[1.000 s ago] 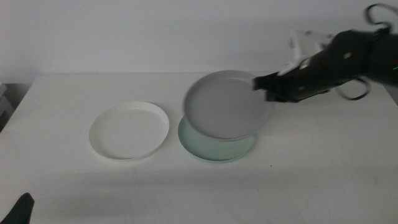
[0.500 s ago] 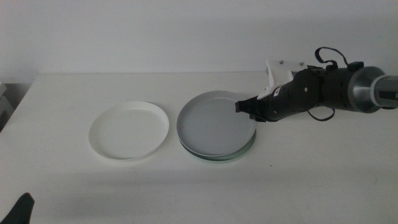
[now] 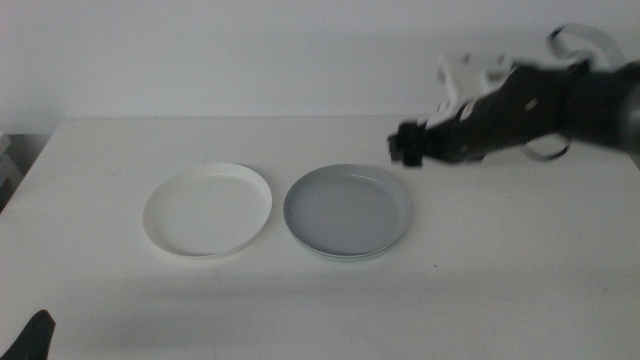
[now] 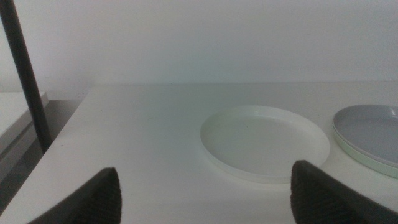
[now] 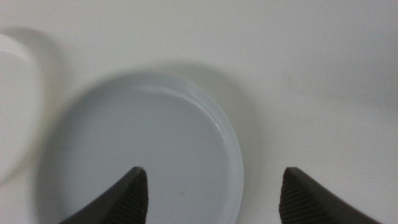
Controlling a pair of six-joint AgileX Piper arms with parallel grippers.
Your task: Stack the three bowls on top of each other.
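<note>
The grey bowl [image 3: 347, 208] lies stacked inside the pale mint green bowl [image 3: 345, 257], of which only a thin rim shows beneath it. The white bowl [image 3: 208, 209] lies alone just left of the stack. My right gripper [image 3: 407, 146] is open and empty, lifted above the table just behind the stack's right edge. Its wrist view looks down on the grey bowl [image 5: 140, 157]. My left gripper [image 3: 30, 335] waits open at the picture's bottom left corner; its wrist view shows the white bowl [image 4: 264, 141] and part of the stack [image 4: 370, 134].
The white table [image 3: 500, 260] runs up to a pale wall. A dark post [image 4: 25, 74] stands off the table's left side in the left wrist view.
My right gripper lowered the grey bowl onto the mint green bowl, let go of it, and has pulled up and back off the rim.
</note>
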